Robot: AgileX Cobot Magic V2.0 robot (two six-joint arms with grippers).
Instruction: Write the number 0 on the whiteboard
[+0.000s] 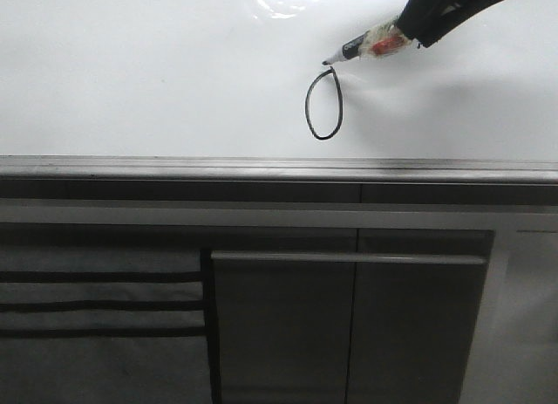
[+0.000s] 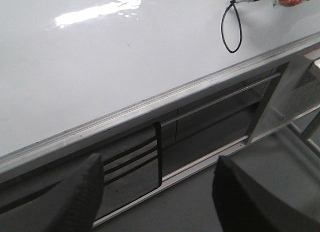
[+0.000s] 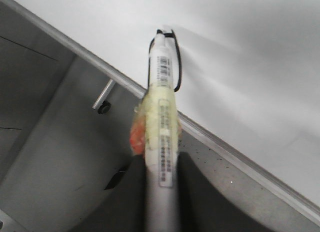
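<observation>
Looking over the front view, I see my right gripper (image 1: pixel 417 30) clenched on the white-barrelled marker pen (image 1: pixel 366 46), which is wrapped partway along in yellowish tape with a red patch. The pen slants down from the upper right, and its black tip sits at the top of the number 0 (image 1: pixel 323 105), a thin black hand-drawn oval, taller than wide. I cannot tell whether the tip touches the surface or hangs just off it.

That oval lies on the large glossy white whiteboard (image 1: pixel 157 81), right of its middle and a little above the grey metal edge strip (image 1: pixel 261 167) along the near side. Glare spots shine on the board near its far edge.

From the right wrist view, the pen (image 3: pixel 162 122) runs straight out between the dark fingers (image 3: pixel 131 192), with a barcode label along the barrel, and the oval (image 3: pixel 176 66) shows partly behind it.

My left gripper (image 2: pixel 157 192) hangs released, its two dark fingers (image 2: pixel 82 197) spread partway apart, above the level of the board, well apart from the oval (image 2: pixel 231 27).
</observation>
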